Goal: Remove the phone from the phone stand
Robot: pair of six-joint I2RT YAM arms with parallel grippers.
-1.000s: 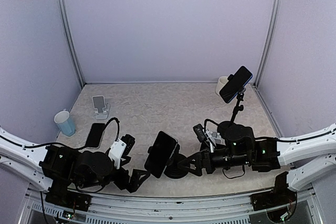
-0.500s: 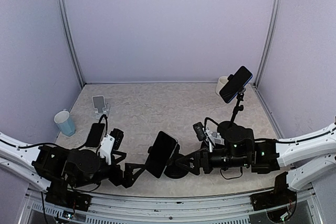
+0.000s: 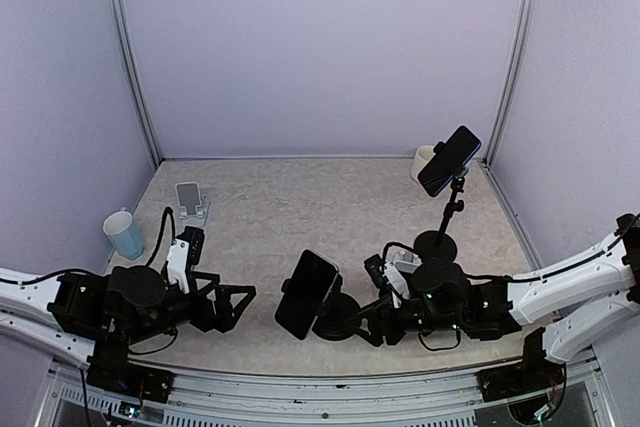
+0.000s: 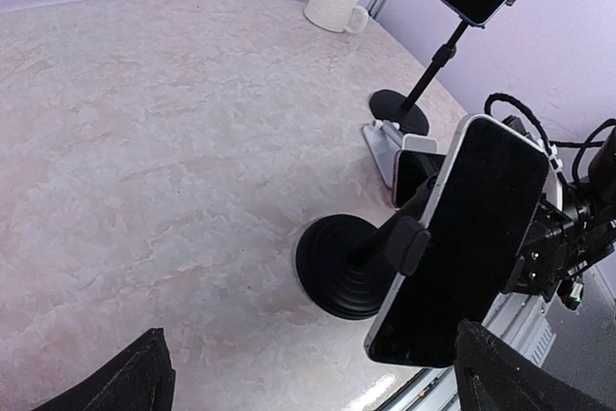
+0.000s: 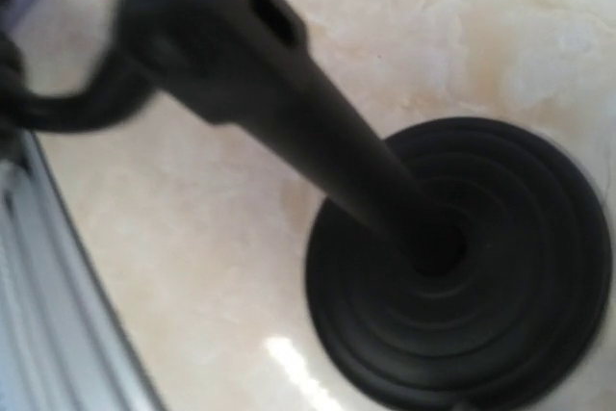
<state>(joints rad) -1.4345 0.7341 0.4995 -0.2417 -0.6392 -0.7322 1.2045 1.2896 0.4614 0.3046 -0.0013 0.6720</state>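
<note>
A black phone (image 3: 307,293) sits tilted in the clamp of a short black stand with a round base (image 3: 337,318) near the table's front middle. In the left wrist view the phone (image 4: 472,238) is at the right and the base (image 4: 342,267) in the middle. My left gripper (image 3: 238,305) is open and empty, a short way left of the phone; its fingertips (image 4: 135,382) show at the bottom corners. My right gripper (image 3: 366,327) is low beside the stand base (image 5: 462,267). Its fingers do not show in the right wrist view, which is filled by the stem (image 5: 289,103).
A second phone (image 3: 449,160) is on a tall stand (image 3: 436,244) at the back right, beside a white mug (image 3: 425,162). A blue mug (image 3: 123,234) and a small white stand without a phone (image 3: 190,199) are at the left. A small white stand (image 4: 385,141) lies behind the short stand.
My left arm has pulled back to the left, away from the phone, with its gripper open. My right arm has shifted slightly lower and closer to the stand base.
</note>
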